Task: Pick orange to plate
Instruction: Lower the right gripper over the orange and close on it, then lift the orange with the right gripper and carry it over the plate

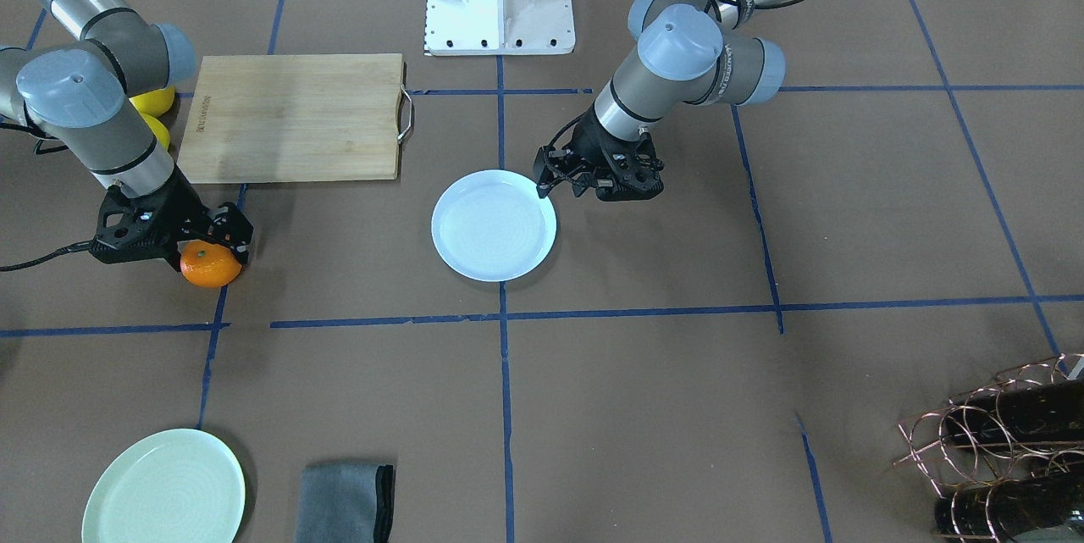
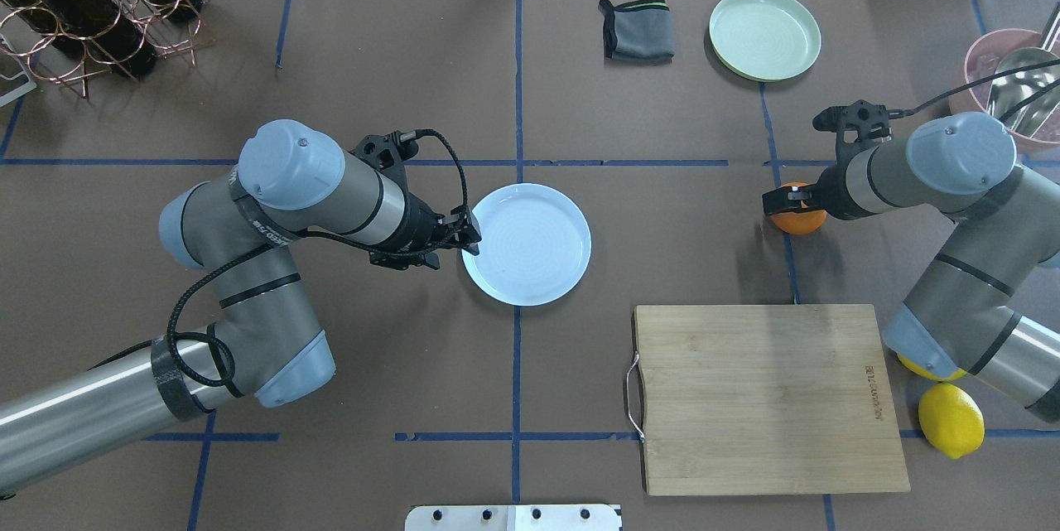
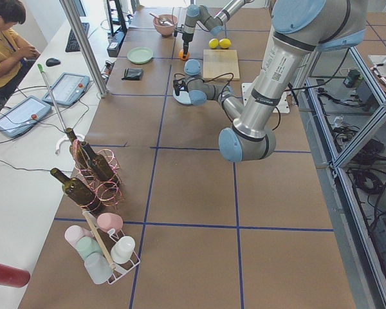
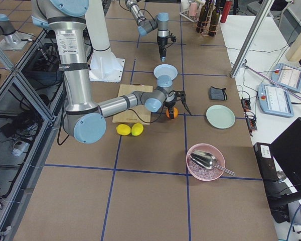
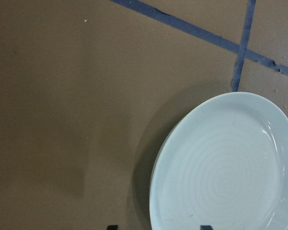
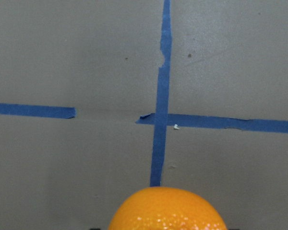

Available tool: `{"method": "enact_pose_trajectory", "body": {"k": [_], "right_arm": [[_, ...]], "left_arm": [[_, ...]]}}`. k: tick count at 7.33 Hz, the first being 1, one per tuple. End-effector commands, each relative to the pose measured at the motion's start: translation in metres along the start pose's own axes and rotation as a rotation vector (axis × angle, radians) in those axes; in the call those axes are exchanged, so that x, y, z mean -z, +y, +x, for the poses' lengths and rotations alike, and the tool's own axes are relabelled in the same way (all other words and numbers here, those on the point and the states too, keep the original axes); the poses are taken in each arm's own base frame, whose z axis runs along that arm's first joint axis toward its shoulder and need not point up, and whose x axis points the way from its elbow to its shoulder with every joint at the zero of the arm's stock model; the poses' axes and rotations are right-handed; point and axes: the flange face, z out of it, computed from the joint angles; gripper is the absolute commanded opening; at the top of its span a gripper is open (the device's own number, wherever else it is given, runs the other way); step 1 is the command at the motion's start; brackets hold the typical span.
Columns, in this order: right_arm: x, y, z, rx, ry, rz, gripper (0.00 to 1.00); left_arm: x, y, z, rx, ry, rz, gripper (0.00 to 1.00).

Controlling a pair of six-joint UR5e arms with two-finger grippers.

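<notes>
Two grippers show in the front-facing view: the right gripper stands over the orange, which rests on the table well apart from the plate, jaws spread to either side of the fruit. The left gripper hovers at the plate's rim, parted, holding nothing. Overhead, the orange lies on blue tape between the green plate and the cutting board. From the left wrist, the white plate fills the lower right corner. From the right wrist, the orange sits bottom centre; whether the jaws touch it I cannot tell.
</notes>
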Motion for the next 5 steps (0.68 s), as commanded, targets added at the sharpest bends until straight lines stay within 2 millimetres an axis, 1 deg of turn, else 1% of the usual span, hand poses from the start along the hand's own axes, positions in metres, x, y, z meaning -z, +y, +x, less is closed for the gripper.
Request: {"method": "enact_pose_trajectory", "body": {"k": [1,2,3,4,5], "right_arm": [[0.002,-0.001,-0.004,0.006,-0.008,0.004,0.2],[0.019,-0.003,-0.021,0.009,-0.041,0.018,0.0],[0.054,-0.034,-0.087,-0.023,-0.097,0.051,0.0],[0.07,-0.026,-0.168,-0.129,-0.119,0.018,0.0],[0.065,-0.003,-0.236,-0.15,-0.145,0.035,0.0]], "left_arm": [[0.003,0.001,0.002,-0.003,0.006,-0.001,0.65],[0.012,0.004,0.007,-0.01,0.023,0.0,0.65],[0.033,0.014,0.002,-0.024,0.052,0.001,0.65],[0.059,0.021,0.002,-0.039,0.091,0.008,0.65],[0.079,0.028,-0.003,-0.05,0.116,0.01,0.65]]}}
